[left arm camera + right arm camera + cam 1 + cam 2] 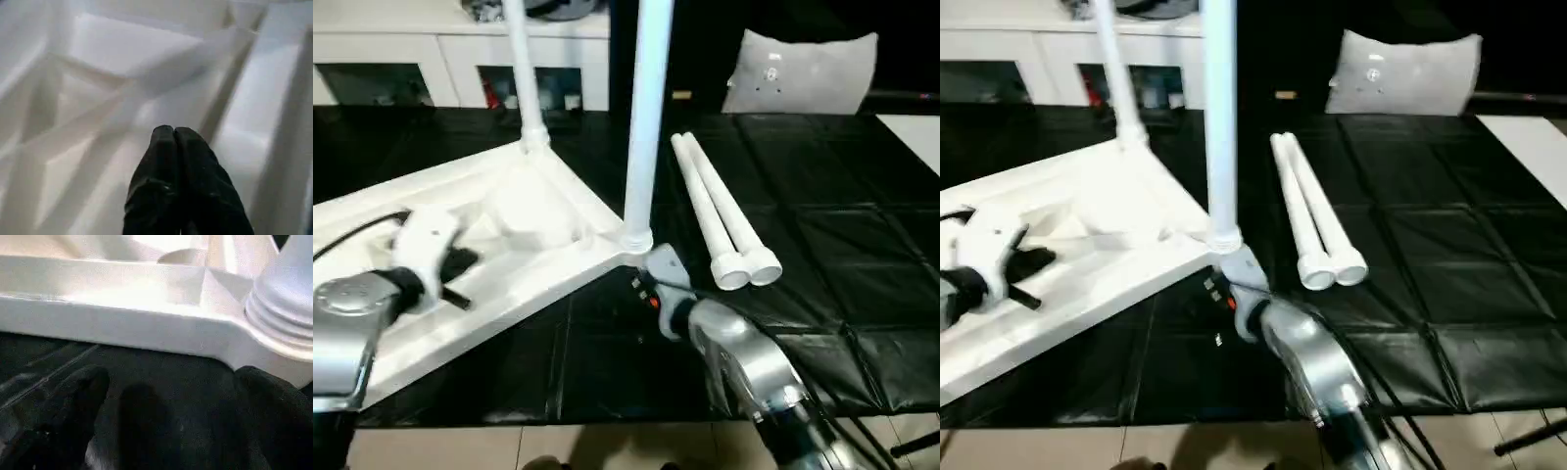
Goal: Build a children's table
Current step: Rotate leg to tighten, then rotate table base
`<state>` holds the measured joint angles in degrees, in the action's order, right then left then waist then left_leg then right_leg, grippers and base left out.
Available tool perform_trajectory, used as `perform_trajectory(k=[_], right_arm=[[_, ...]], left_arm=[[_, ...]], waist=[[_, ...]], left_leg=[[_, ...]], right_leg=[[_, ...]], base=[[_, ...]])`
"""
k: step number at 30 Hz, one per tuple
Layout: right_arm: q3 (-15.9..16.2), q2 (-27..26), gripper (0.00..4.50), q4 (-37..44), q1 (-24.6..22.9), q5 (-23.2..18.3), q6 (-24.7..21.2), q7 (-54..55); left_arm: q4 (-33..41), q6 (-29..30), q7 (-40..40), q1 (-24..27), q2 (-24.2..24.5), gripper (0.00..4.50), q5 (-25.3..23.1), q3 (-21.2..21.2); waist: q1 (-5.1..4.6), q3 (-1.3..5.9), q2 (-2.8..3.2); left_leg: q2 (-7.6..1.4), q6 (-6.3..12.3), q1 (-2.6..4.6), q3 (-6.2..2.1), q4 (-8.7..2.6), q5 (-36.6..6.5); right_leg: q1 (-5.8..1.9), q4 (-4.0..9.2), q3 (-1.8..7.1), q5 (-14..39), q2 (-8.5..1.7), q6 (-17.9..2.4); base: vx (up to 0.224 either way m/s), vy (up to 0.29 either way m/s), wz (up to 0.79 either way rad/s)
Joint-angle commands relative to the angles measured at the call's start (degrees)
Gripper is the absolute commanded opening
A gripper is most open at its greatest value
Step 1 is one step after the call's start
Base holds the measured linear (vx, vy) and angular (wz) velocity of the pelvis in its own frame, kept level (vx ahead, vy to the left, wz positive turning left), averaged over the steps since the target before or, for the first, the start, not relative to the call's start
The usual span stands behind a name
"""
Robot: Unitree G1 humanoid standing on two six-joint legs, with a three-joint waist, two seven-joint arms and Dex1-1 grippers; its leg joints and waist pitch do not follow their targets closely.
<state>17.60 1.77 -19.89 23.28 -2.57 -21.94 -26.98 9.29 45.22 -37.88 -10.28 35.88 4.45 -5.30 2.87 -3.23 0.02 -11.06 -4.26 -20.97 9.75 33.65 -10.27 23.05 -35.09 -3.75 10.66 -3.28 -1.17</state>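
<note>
Black padded matting (822, 245) covers the raised work surface, with a white cabinet (431, 59) behind it.

The right claw (171, 396) is seen wide open and empty in its wrist view, its 2 fingers (73, 396) spread over the matting just beside the tabletop's near corner, touching nothing. The left claw (178, 161) is pressed fully closed, nothing between its tips, and is held just above the ribbed underside of the tabletop (509, 245); contact cannot be confirmed.

The children's table lies upside down on the matting. 2 legs are already stood in corner sockets: 1 at the near corner (644, 117), next to the right claw, and 1 at the far corner (524, 78). 2 loose legs (720, 215) lie side by side on the matting, near the right claw.

Risk is judged mainly at the near corner: if that leg is not fully seated, it could be tipped or loosened by a brush from the right forearm (744, 362) during a reach toward the loose legs. The round loose legs could also be rolled apart by a glancing touch. A downward push from the closed left claw could tilt the tabletop.
</note>
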Motion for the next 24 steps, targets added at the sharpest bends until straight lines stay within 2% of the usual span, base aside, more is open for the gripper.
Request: perform_trajectory(k=[1,2,3,4,5,6,8,9,11,13,15,17,18,19,20,21,22,23,24], right_arm=[[-1.01,-0.2,4.5,-2.54,1.62,0.45,1.19,0.74],[-1.51,-0.72,4.5,-5.23,3.59,0.47,2.29,1.04],[-1.51,-0.72,4.5,-5.23,3.59,0.47,2.29,1.04],[-2.76,-1.83,4.5,-10.62,7.36,0.43,4.56,2.06],[-3.46,-2.43,4.5,-13.44,9.23,0.27,5.74,2.58],[-3.58,-2.53,4.5,-13.87,9.52,0.24,5.91,2.66],[-4.53,-3.31,4.5,-17.03,11.59,-0.04,7.29,3.65],[-5.19,-3.78,4.5,-19.31,13.06,-0.14,8.46,4.43],[-6.82,-4.65,4.5,-23.58,15.71,-0.71,10.59,6.24],[-7.06,-4.74,4.5,-24.15,16.04,-0.8,10.9,6.51],[-8.96,-5.4,4.5,-28.69,18.96,-1.43,13.41,9.23],[-9.36,-5.59,4.5,-29.19,19.65,-1.59,13.84,9.86],[-9.36,-5.59,4.5,-29.19,19.65,-1.59,13.84,9.86],[-9.67,-5.77,4.5,-30.09,20.24,-1.68,14.49,9.92],[-9.91,-6.0,4.5,-30.82,20.54,-1.6,15.23,9.92],[-9.94,-6.04,4.5,-30.82,20.44,-1.57,15.42,9.87],[-10.14,-6.17,4.5,-31.26,20.19,-1.41,16.36,9.69],[-10.21,-6.16,4.5,-31.19,19.6,-1.23,17.09,9.49],[-10.21,-6.16,4.5,-31.19,19.6,-1.23,17.09,9.49]], left_arm=[[0.44,0.89,-1.19,0.63,1.32,0.05,-0.18,1.26],[-0.17,0.7,-1.78,0.97,2.38,0.05,-0.79,2.42],[-0.17,0.7,-1.78,0.97,2.38,0.05,-0.79,2.42],[-2.29,0.09,-2.17,0.79,3.66,0.05,-2.11,4.46],[-3.47,-0.07,-2.1,0.4,3.83,0.05,-2.51,5.25],[-3.66,-0.09,-2.07,0.33,3.83,0.05,-2.56,5.36],[-5.08,-0.66,-3.0,-0.15,4.03,0.05,-2.85,6.86],[-5.85,-0.78,-3.7,-0.53,3.71,0.05,-2.44,7.54],[-6.83,-0.87,-5.54,-1.33,2.92,0.05,-1.25,8.9],[-6.82,-0.83,-5.86,-1.44,2.81,0.05,-1.01,9.1],[-6.5,-0.27,-8.65,-3.01,0.78,0.05,1.86,10.43],[-7.17,-0.73,-9.24,-4.5,-0.67,0.05,2.48,11.15],[-7.17,-0.73,-9.24,-4.5,-0.67,0.05,2.48,11.15],[-7.89,-1.34,-9.4,-5.37,-1.19,0.05,2.47,11.74],[-8.95,-2.03,-9.28,-6.41,-2.17,0.05,2.51,12.06],[-9.69,-2.61,-9.07,-7.0,-2.6,0.05,2.23,12.33],[-11.9,-4.31,-8.49,-8.59,-3.76,0.05,1.45,13.04],[-13.98,-6.31,-7.62,-9.99,-4.72,0.05,0.4,13.64],[-13.98,-6.31,-7.62,-9.99,-4.72,0.05,0.4,13.64]], waist=[[-0.11,3.23,1.27],[-0.02,3.3,1.3],[-0.06,3.33,1.42],[-0.06,3.36,1.43],[-0.23,3.39,1.53],[-0.25,3.34,1.28],[-0.31,3.31,1.48],[-0.33,3.37,1.72],[-0.43,3.47,1.6],[-0.43,3.59,1.68],[-0.33,3.62,1.96],[-0.3,3.67,1.85],[-0.19,3.67,2.16],[-0.11,3.78,1.95],[0.06,3.85,2.3],[-0.07,3.78,2.08],[0.1,3.77,1.87],[0.33,3.73,1.57],[0.52,3.73,1.7]], left_leg=[[-1.75,-1.8,0.75,-1.01,-4.38,-17.18],[-1.79,-1.69,0.85,-0.9,-4.35,-16.82],[-1.79,-1.76,0.92,-0.98,-4.34,-16.98],[-1.77,-1.74,0.85,-0.93,-4.34,-16.8],[-1.69,-1.87,0.85,-1.05,-4.33,-17.0],[-1.69,-1.87,0.8,-0.97,-4.37,-17.21],[-1.76,-2.14,0.94,-0.96,-4.29,-17.4],[-1.76,-2.29,0.95,-1.03,-4.3,-17.64],[-1.74,-2.46,0.88,-0.95,-4.24,-16.58],[-1.73,-2.5,0.99,-0.87,-4.13,-16.21],[-1.76,-2.57,0.91,-0.92,-4.15,-15.72],[-1.72,-2.88,0.97,-0.81,-4.04,-15.49],[-1.71,-2.94,1.06,-0.76,-4.05,-15.91],[-1.68,-2.81,0.85,-0.82,-4.08,-15.25],[-1.62,-2.68,0.86,-0.87,-3.99,-14.97],[-1.54,-2.45,0.83,-0.74,-3.99,-15.26],[-1.51,-2.17,0.76,-0.76,-3.97,-15.21],[-1.47,-1.77,0.81,-0.66,-3.91,-15.34],[-1.51,-1.64,0.81,-0.73,-3.89,-15.35]], right_leg=[[-2.09,4.39,3.15,15.38,-4.12,-9.97],[-2.1,4.42,3.16,14.74,-4.07,-9.87],[-1.99,4.29,3.13,14.63,-4.09,-10.12],[-2.16,4.38,3.11,14.41,-4.11,-10.04],[-2.06,4.18,3.07,14.2,-4.07,-10.6],[-2.17,4.29,3.06,14.41,-4.08,-10.6],[-2.09,4.24,3.14,14.84,-4.23,-10.46],[-2.06,4.2,3.13,15.03,-4.36,-10.69],[-2.28,3.97,3.11,12.79,-4.19,-11.22],[-2.28,3.84,3.12,11.64,-4.19,-11.76],[-2.39,3.65,3.06,10.55,-4.26,-12.1],[-2.43,3.54,3.02,9.52,-4.14,-12.67],[-2.35,3.58,3.0,8.97,-4.05,-12.42],[-2.72,3.38,2.96,7.77,-4.1,-12.5],[-2.7,3.24,2.94,7.17,-4.22,-12.66],[-2.65,3.47,2.94,7.46,-4.14,-12.65],[-2.86,3.52,2.97,8.08,-4.27,-12.69],[-2.73,3.8,3.02,9.63,-4.38,-12.31],[-2.74,3.79,3.04,10.37,-4.48,-12.13]], base=[[0.0,0.0,0.0],[0.0,0.0,0.0],[0.0,0.0,0.0],[0.0,0.0,0.0],[0.0,0.0,0.0],[0.0,0.0,0.0],[0.0,0.0,0.0],[0.0,0.0,0.0],[0.0,0.0,0.0],[0.0,0.0,0.0],[0.0,0.0,0.0],[0.0,0.0,0.0],[0.0,0.0,0.0],[0.0,0.0,0.0],[0.0,0.0,0.0],[0.0,0.0,0.0],[0.0,0.0,0.0],[0.0,0.0,0.0],[0.0,0.0,0.0]])
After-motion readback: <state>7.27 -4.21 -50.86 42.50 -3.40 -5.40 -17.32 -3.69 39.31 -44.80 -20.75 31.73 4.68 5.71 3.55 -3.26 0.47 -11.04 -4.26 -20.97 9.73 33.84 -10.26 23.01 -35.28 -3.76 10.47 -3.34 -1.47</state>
